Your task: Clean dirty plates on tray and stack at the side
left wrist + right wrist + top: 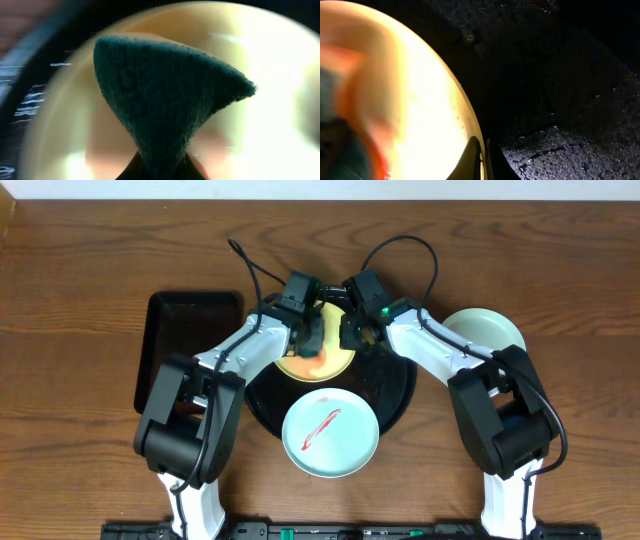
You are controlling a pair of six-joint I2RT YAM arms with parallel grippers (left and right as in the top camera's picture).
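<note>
The yellow plate [322,360] lies at the back of the round black tray [395,395], with a red smear spread on it. My left gripper [312,330] is shut on a dark green sponge [160,95] and presses it on the yellow plate [270,100]. My right gripper [352,332] is shut on the yellow plate's right rim [470,125]. A pale blue plate [330,433] with a red streak lies at the tray's front. Another pale blue plate [483,330] lies on the table right of the tray.
A smaller rectangular black tray [185,345] stands left of the round tray. The black tray floor [560,100] fills the right wrist view beside the plate.
</note>
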